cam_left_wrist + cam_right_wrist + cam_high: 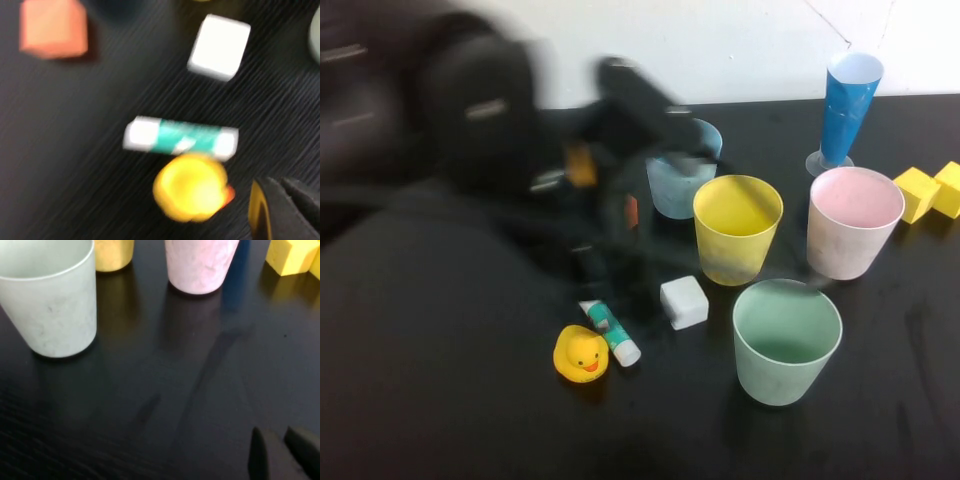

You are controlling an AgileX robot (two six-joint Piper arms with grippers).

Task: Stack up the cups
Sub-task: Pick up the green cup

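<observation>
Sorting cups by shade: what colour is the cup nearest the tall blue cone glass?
Pink, clearest in the high view.

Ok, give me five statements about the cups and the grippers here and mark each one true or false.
1. All four cups stand apart, none nested. True: light blue cup, yellow cup, pink cup and pale green cup each stand alone.
2. The pale green cup lies on its side. False: it stands upright, mouth up.
3. The left gripper is over the light blue cup. True.
4. The rubber duck sits inside the yellow cup. False: it sits on the table beside a small tube.
5. The right gripper holds the pink cup. False: it holds nothing.
</observation>
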